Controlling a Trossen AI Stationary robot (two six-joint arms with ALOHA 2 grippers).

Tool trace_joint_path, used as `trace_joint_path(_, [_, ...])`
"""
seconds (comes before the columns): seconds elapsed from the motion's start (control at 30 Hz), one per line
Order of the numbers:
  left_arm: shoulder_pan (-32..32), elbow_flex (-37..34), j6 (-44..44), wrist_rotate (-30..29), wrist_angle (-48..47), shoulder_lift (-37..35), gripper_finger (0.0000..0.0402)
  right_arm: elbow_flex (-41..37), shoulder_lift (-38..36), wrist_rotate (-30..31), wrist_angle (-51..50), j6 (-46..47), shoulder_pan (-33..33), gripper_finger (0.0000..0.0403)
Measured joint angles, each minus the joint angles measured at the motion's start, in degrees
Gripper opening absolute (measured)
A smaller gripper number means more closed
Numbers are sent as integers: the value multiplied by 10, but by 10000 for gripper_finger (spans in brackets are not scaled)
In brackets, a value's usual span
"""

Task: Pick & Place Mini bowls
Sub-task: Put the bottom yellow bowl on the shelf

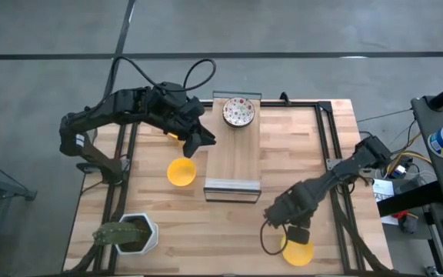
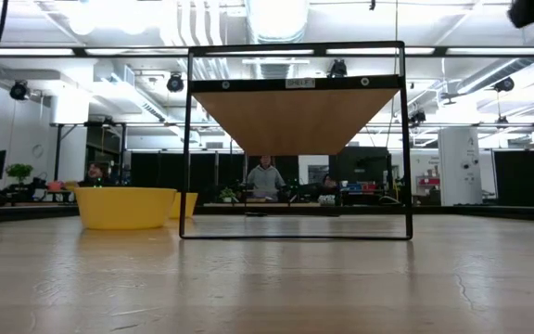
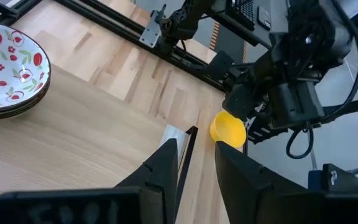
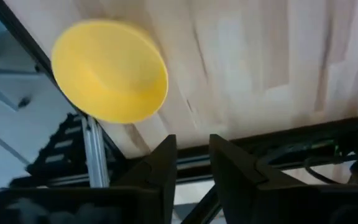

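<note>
A stack of white, red-speckled mini bowls (image 1: 238, 112) (image 3: 8, 68) rests on the raised wooden shelf (image 1: 237, 158). One yellow bowl (image 1: 181, 171) (image 2: 123, 206) sits on the table left of the shelf. A second (image 1: 174, 135) (image 2: 185, 204) shows partly under my left arm. A third (image 1: 298, 251) (image 4: 110, 68) (image 3: 229, 129) lies near the table's near edge. My left gripper (image 1: 204, 140) (image 3: 194, 168) hovers at the shelf's left edge, fingers close together and empty. My right gripper (image 1: 292, 229) (image 4: 191, 165) hangs just beside the third yellow bowl, fingers close together and off it.
A white hexagonal pot with a cactus (image 1: 133, 233) stands at the near left corner. The shelf's black metal frame (image 2: 295, 139) stands mid-table. Black rails (image 1: 333, 146) run along the table's sides. People sit in the room beyond the far edge.
</note>
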Motion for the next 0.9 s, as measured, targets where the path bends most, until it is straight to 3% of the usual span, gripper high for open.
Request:
trace_joint_path(0.23, [0,0,1,0,0,0,100,-62,0,-62,126,15,28,138])
trace_joint_path(0.37, [0,0,2,0,0,0,100,-96,0,-69,186,21,47,147])
trace_joint_path(0.9, [0,0,2,0,0,0,100,-237,0,-68,368,83,80,117])
